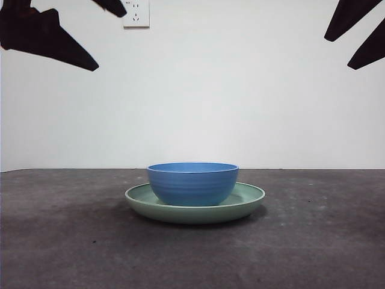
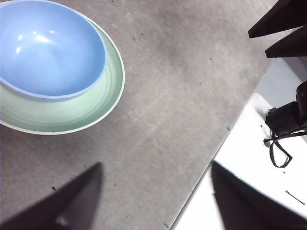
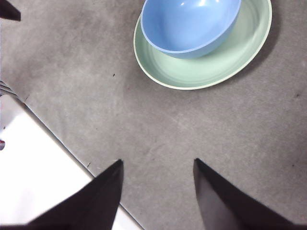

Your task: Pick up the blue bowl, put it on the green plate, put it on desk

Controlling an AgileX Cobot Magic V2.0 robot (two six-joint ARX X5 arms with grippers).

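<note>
Nearest the front camera, the green plate (image 1: pixel 249 205) is sitting flat on the tabletop (image 1: pixel 66 241), roughly centred, with the blue bowl (image 1: pixel 193 182) standing upright inside it. Bowl is resting on the plate's floor, its rim level, faint ridges showing on the outside, glossy and empty inside per both wrist views. Plate is wider, pale sage, raised rim showing all round the bowl.

Left gripper (image 2: pixel 156 196) is hanging above bare tabletop near its edge, fingers (image 2: pixel 72 201) spread wide, gripping nothing, touching nothing; bowl (image 2: pixel 48 48) and plate (image 2: pixel 91 110) are lying well apart from it. Right gripper (image 3: pixel 158 196) is also hovering over bare tabletop, fingers (image 3: pixel 96 201) spread wide and empty, clear of the bowl (image 3: pixel 189 24) and plate (image 3: pixel 206 72). Both arms are showing only as dark tips at the front view's top corners. White wall socket (image 1: pixel 136 14) is sitting high on the wall behind.
</note>
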